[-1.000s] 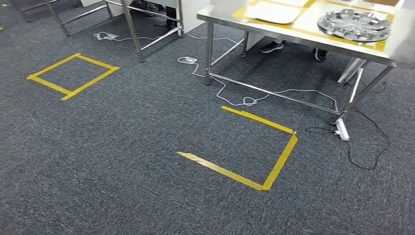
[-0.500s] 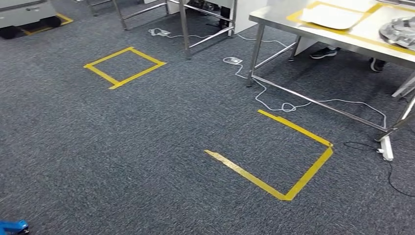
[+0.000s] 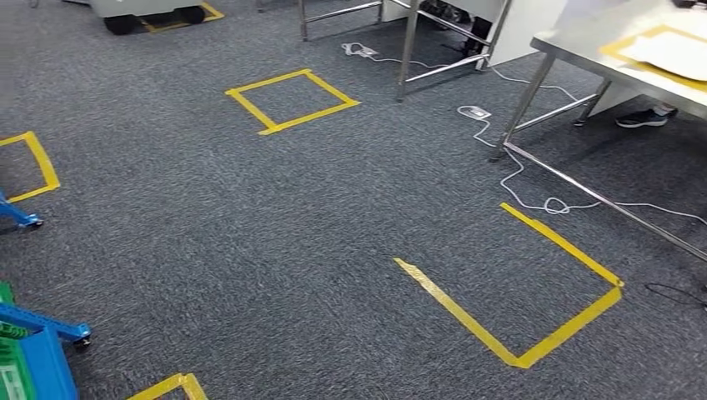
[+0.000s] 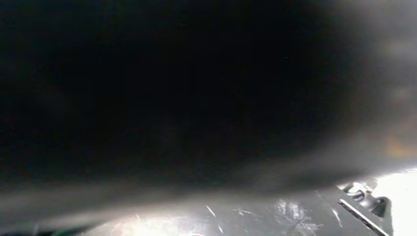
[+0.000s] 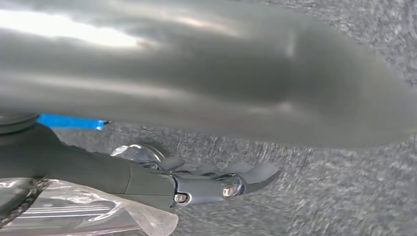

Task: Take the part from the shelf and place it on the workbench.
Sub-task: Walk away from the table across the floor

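Observation:
The steel workbench (image 3: 584,52) stands at the far right of the head view, with a yellow-taped area and a white sheet (image 3: 677,55) on its top. A blue wheeled frame (image 3: 40,327) holding a green crate (image 3: 7,367) comes in at the lower left. My right hand (image 5: 216,184) hangs over the grey carpet with its dark fingers stretched out and nothing in them. The left wrist view is dark and blurred, with a shiny strip along one edge, and how my left hand (image 4: 364,199) stands cannot be made out.
Yellow tape marks lie on the carpet: a square (image 3: 292,102) further off, an open-sided frame (image 3: 534,292) near the workbench, and corners at the left (image 3: 33,167). White cables (image 3: 534,196) trail under the workbench legs. A person's shoe (image 3: 644,118) shows below the bench.
The camera has swung to the left, so the whole floor scene has slid right. The silver wheel cover on the workbench has left the picture and the blue frame has come in.

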Available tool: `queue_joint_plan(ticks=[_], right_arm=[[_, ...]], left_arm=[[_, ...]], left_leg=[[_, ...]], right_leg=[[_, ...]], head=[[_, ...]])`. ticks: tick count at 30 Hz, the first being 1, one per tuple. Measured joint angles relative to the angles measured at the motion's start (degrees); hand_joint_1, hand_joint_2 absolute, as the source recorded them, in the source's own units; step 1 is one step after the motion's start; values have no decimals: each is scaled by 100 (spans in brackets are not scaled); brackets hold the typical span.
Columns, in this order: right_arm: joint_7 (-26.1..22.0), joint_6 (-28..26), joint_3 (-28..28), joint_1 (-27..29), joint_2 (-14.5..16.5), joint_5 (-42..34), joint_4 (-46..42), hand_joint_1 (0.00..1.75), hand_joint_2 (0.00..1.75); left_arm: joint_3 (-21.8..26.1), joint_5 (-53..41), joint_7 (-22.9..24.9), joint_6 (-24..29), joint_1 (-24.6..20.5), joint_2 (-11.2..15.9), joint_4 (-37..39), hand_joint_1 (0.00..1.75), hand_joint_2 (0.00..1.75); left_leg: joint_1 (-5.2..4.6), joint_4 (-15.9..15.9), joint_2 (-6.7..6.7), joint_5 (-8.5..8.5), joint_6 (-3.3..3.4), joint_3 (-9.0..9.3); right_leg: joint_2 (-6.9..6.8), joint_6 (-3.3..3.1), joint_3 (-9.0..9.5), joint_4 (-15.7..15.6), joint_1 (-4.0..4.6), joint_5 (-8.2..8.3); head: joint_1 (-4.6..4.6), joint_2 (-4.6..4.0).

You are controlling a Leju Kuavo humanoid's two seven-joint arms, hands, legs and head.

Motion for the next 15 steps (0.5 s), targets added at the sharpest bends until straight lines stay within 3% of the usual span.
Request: queue_joint_plan(ticks=[2,3,4,5,7,9,11,12,13,15], right_arm=[[-8,-11,0,12,-10,7,32,0,0],[-12,-19,-1,15,-15,11,46,0,0],[-18,-24,-2,15,-21,16,58,0,0],[-22,-29,-3,12,-26,20,68,0,0],[-28,-32,0,6,-38,27,85,0,0],[-30,-37,4,5,-48,33,104,0,0],[-44,-46,5,3,-55,44,119,0,0],[-56,-50,5,-2,-58,49,124,0,0],[-69,-55,5,-6,-61,52,131,0,0],[-94,-69,5,-7,-68,57,154,0,0]], left_arm=[[-13,8,0,-15,-1,-3,-1,0,0],[-19,12,0,-20,3,-1,-1,0,0],[-25,15,0,-24,5,1,-1,0,0],[-30,15,0,-27,3,2,-1,0,0],[-36,15,-1,-30,-8,-1,-3,0,0],[-41,16,-2,-33,-18,-6,-5,0,0],[-45,20,-2,-39,-13,-7,-5,0,0],[-47,25,-2,-41,-7,-7,-5,0,0],[-50,29,-2,-44,-9,-4,-6,0,0],[-63,44,-3,-48,-17,2,-8,0,0]], left_leg=[[-5,4,-151,10,17,-25],[-8,6,-234,12,17,-27],[-9,9,-319,14,14,-23],[-9,11,-405,16,10,-14],[-12,22,-562,22,-19,-17],[-6,33,-704,45,-84,-65],[12,27,-852,85,-171,-120],[13,51,-836,71,-204,-145],[5,156,-723,-4,-229,-198],[-13,736,-337,-346,-260,-461]], right_leg=[[139,3,-393,784,-5,-289],[155,-4,-478,917,-5,-263],[168,-13,-448,800,-7,-116],[204,-28,-315,469,-11,118],[500,-58,30,-358,-41,515],[733,-81,212,-750,-59,610],[645,-117,244,-781,-50,607],[564,-146,257,-802,-53,624],[475,-180,272,-828,-57,640],[270,-237,301,-862,-46,647]], head=[[2,0],[2,0],[2,0],[2,0],[3,0],[3,0],[2,0],[-2,0],[-14,0],[-42,0]])
